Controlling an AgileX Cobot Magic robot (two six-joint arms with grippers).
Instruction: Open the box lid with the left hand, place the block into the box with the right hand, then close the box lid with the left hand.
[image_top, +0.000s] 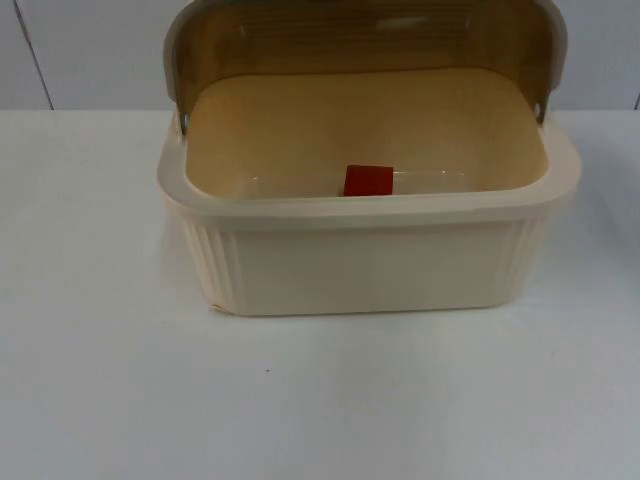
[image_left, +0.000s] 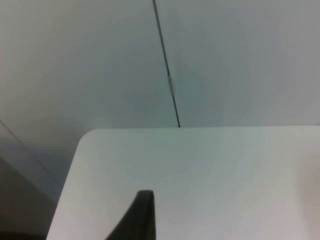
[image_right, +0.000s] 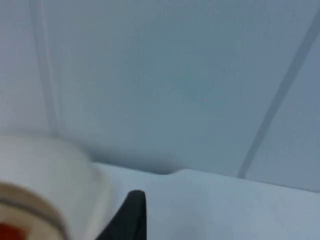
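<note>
A cream plastic box (image_top: 370, 265) stands in the middle of the white table, and its translucent brown lid (image_top: 365, 45) is swung up and back. Inside it a red block (image_top: 368, 181) rests on the floor, close to the front wall. My left gripper (image_left: 142, 215) hangs over a bare rounded corner of the table near the grey wall, away from the box. My right gripper (image_right: 132, 212) is raised beside the box (image_right: 45, 170), and a sliver of the red block (image_right: 15, 232) shows past the rim. Nothing is seen in either gripper.
The white table (image_top: 320, 400) stretches in front of the box and to both sides. The grey partition wall (image_top: 90, 50) closes it off behind. A table corner (image_left: 87, 137) and its edge lie near the left gripper.
</note>
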